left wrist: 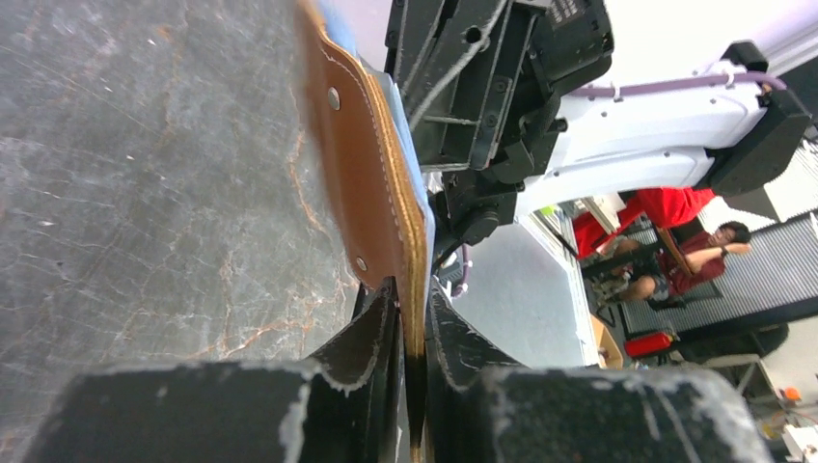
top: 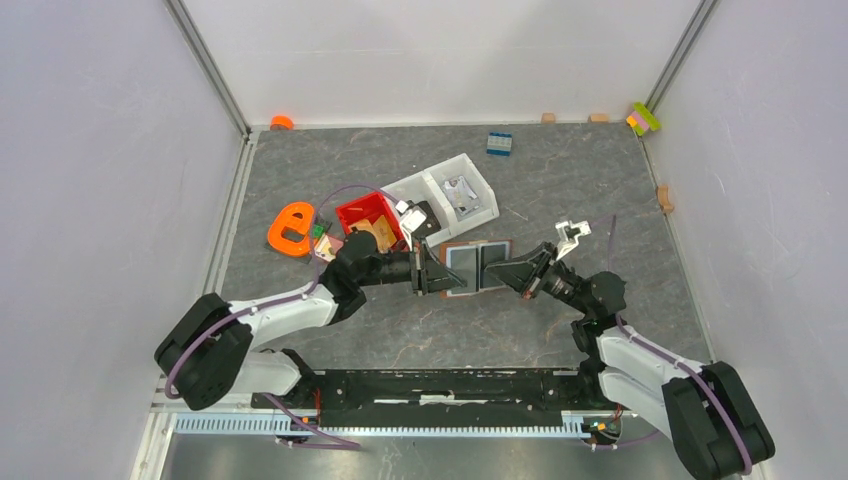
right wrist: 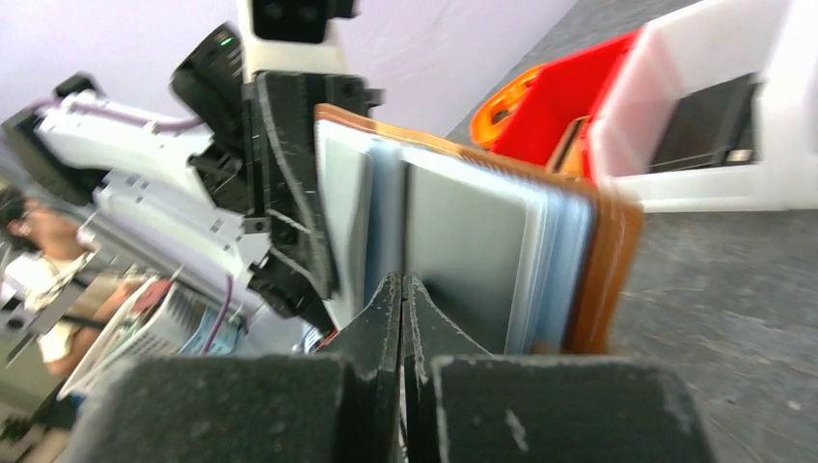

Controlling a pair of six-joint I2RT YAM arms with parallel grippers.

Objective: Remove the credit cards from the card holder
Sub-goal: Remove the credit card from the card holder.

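- Our left gripper (left wrist: 410,294) clamps the stitched brown edge of the card holder (left wrist: 371,164) from its left side.
- We see the holder spread open between both arms, tan leather outside, pale blue-silver cards (right wrist: 463,251) tucked in its pockets.
- At its right side the right gripper (right wrist: 401,285) has its fingers pressed together; whether a card is pinched we cannot tell.
- Just behind the holder sit a red bin (top: 352,212) and a white bin (top: 470,165); an orange piece (top: 292,228) lies farther left.
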